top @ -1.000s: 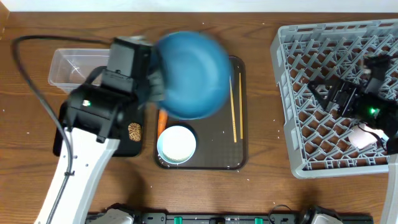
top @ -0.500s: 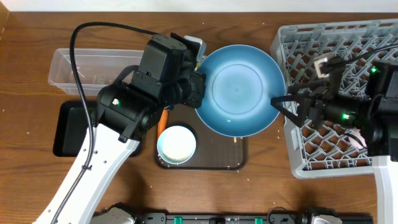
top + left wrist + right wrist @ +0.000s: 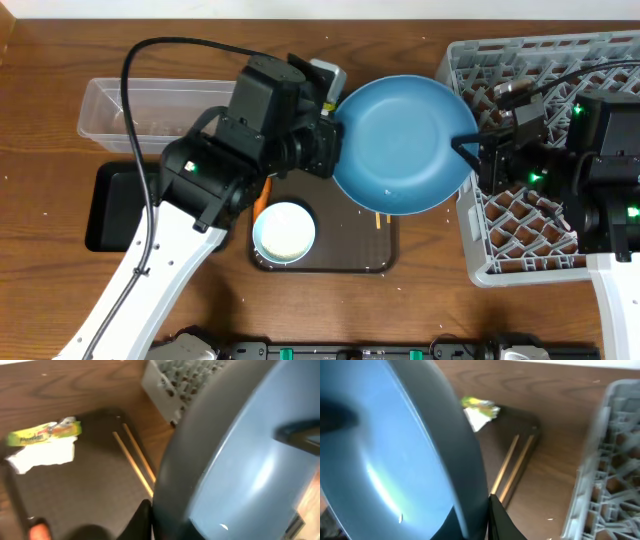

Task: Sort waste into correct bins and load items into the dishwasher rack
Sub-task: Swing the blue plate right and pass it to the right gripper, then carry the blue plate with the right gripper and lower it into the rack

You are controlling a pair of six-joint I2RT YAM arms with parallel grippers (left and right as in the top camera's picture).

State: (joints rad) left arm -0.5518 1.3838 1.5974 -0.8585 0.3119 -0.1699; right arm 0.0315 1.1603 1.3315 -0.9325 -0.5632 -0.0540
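1. L pincer [image 3: 335, 150]: clamped on the light-blue plate [image 3: 403, 145] at its 9 o'clock rim. My wrist cam shows one finger [image 3: 145, 519] hard against that rim.
2. R pincer [image 3: 467, 155]: jaws straddle the plate's 3 o'clock rim, one finger [image 3: 496, 517] under the edge. They pinch it.
3. Plate: up off the table betw. my two arms, its 3 o'clock edge over the left wall of the rack [image 3: 520, 60].
4. Below it is the serving tray [image 3: 340, 250]. Chopsticks [image 3: 378, 220] poke out at the plate's 6 o'clock, and the white bowl [image 3: 284, 230] is at 7.
5. Carrot piece [image 3: 260, 197]: at the bowl's 11 o'clock, close by.
6. Green-yellow wrapper [image 3: 45, 434] & napkin [image 3: 42, 455]: touching, at the tray's edge; seen best on wrist cams.
7. Clear tub [image 3: 130, 105]: well off at the plate's 9 o'clock. Black tray [image 3: 105, 210] is at the tub's 6.
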